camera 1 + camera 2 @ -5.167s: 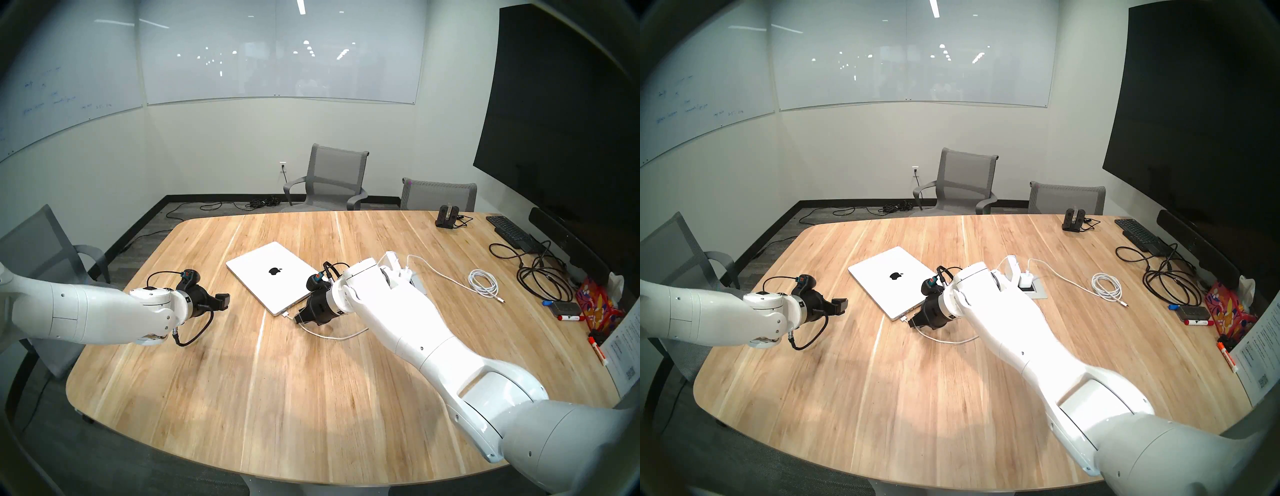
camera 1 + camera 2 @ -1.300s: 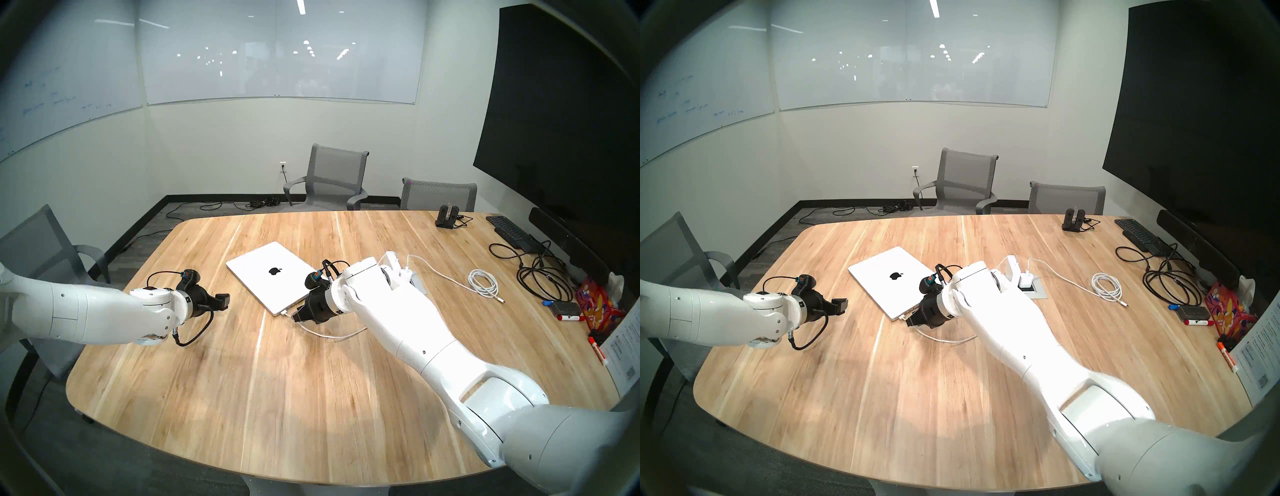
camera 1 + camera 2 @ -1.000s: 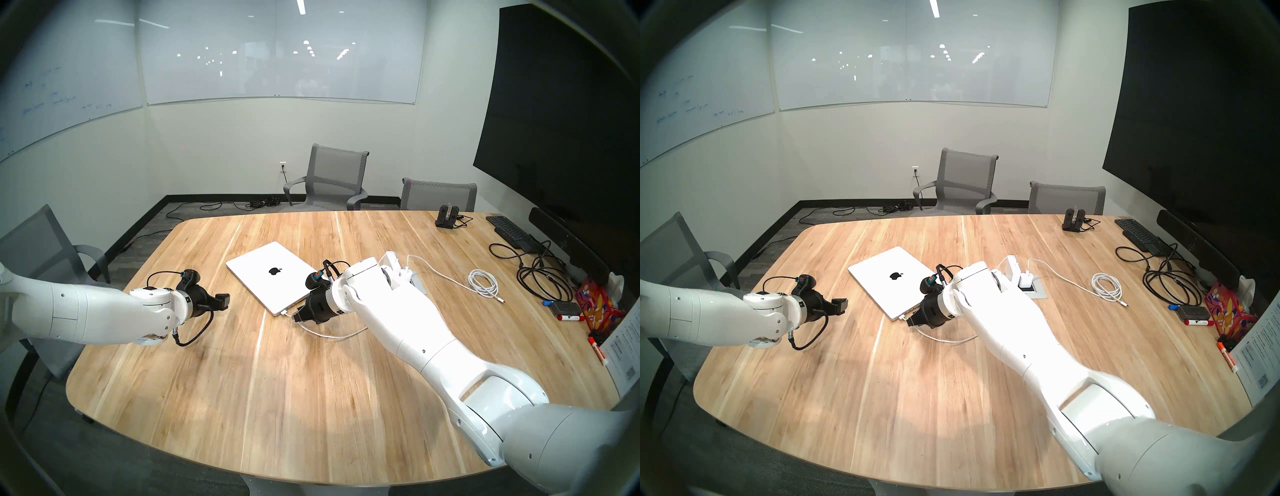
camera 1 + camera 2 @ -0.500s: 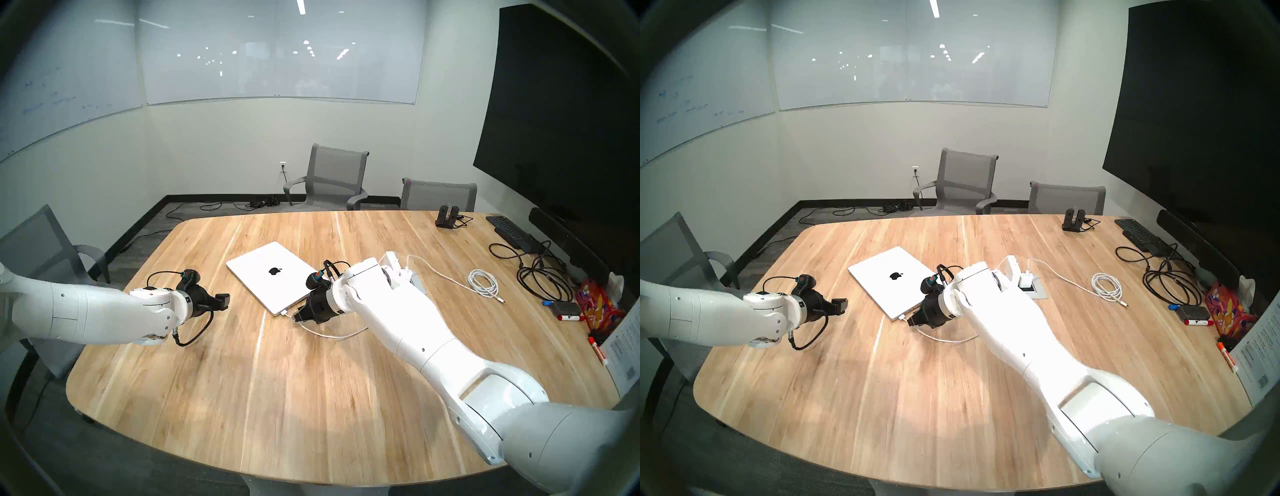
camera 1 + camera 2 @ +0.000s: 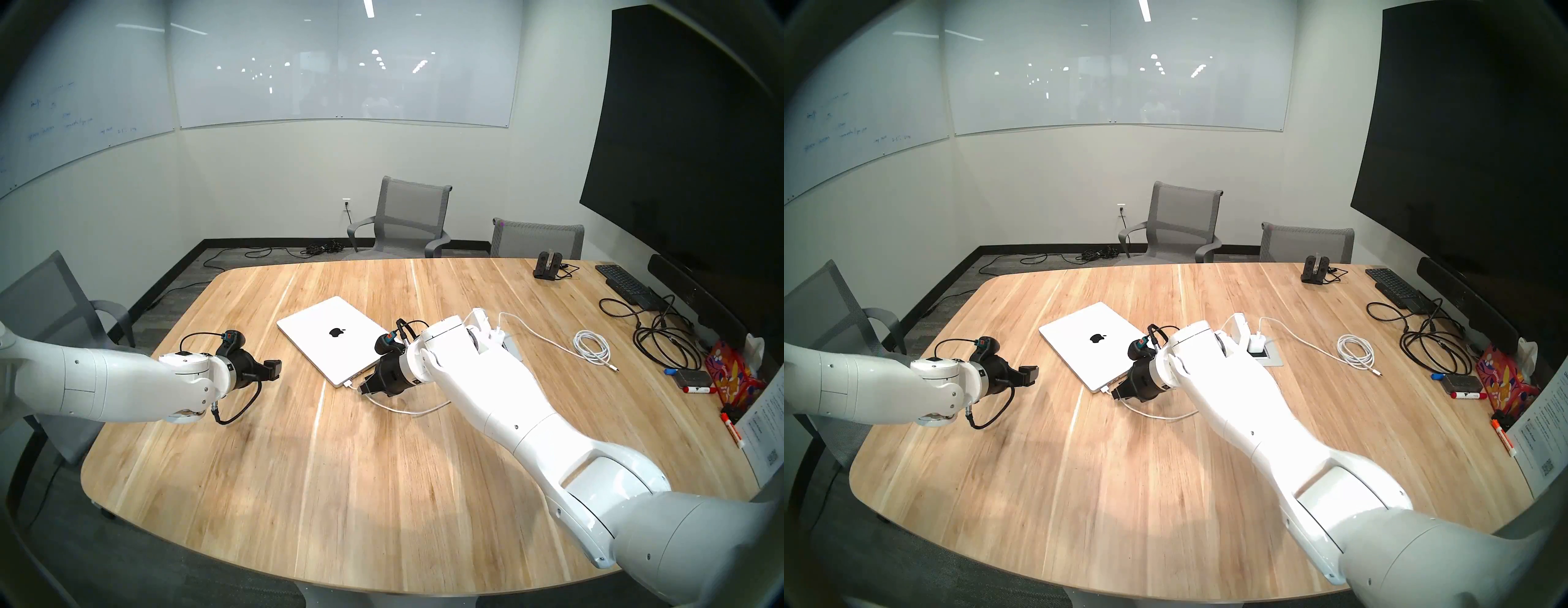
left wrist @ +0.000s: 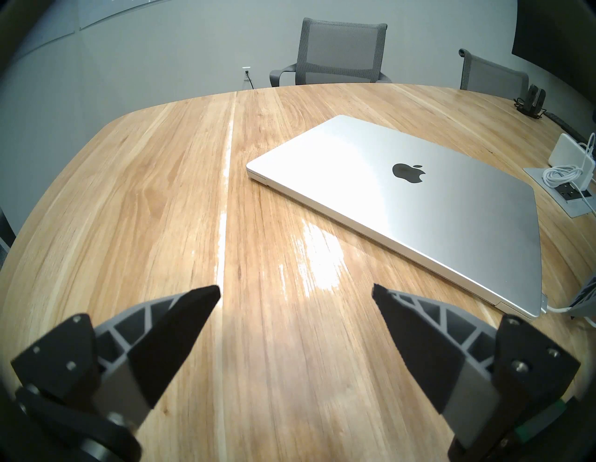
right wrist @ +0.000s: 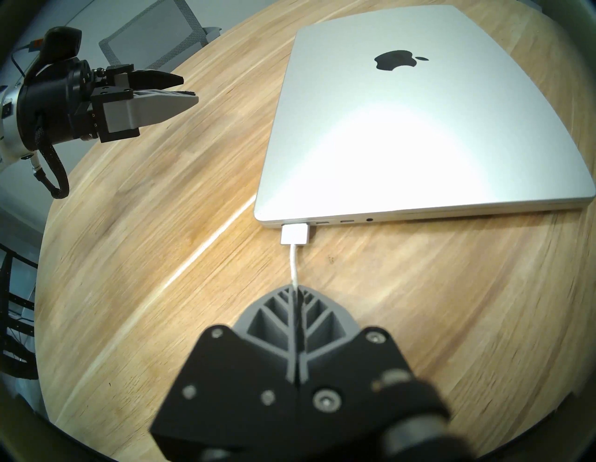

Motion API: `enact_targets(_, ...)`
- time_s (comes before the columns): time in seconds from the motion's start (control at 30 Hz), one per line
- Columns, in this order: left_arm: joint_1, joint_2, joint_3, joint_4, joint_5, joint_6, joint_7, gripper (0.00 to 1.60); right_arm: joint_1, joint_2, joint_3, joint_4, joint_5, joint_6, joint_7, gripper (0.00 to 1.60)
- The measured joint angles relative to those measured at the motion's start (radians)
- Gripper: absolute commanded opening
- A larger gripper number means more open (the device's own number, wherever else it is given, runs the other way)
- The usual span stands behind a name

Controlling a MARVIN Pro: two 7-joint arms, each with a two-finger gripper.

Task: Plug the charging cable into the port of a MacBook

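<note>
The closed silver MacBook (image 5: 335, 337) lies mid-table, also in the right wrist view (image 7: 403, 129) and left wrist view (image 6: 419, 200). The charging cable (image 5: 403, 409) runs from a white power brick (image 5: 481, 320). Its flat white plug (image 7: 295, 234) sits against the leftmost port on the laptop's side edge. My right gripper (image 7: 296, 287) is shut on the cord a short way behind the plug; it also shows in the head view (image 5: 361, 388). My left gripper (image 6: 296, 292) is open and empty, left of the laptop (image 5: 275, 368).
A coiled white cable (image 5: 592, 346) lies right of the power inset. Black cables (image 5: 662, 339), a keyboard (image 5: 623, 282), a small black dock (image 5: 547, 263), markers and a colourful box (image 5: 729, 373) crowd the table's right side. Chairs stand behind and left.
Since 5.2 s ago my right gripper has moved only slightly, with the plug already at the laptop's side edge. Over the last second it has barely moved. The left arm has not moved.
</note>
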State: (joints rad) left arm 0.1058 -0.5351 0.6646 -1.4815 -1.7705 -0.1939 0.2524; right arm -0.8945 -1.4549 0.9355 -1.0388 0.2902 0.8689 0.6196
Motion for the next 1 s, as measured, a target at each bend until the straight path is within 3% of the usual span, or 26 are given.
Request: enact_targets(1.0,0.000,0.000,0.000,0.000,0.000,0.000,0.000,1.60,0.003,-0.002,0.015,-0.032,-0.001,0.001,-0.005,0.00)
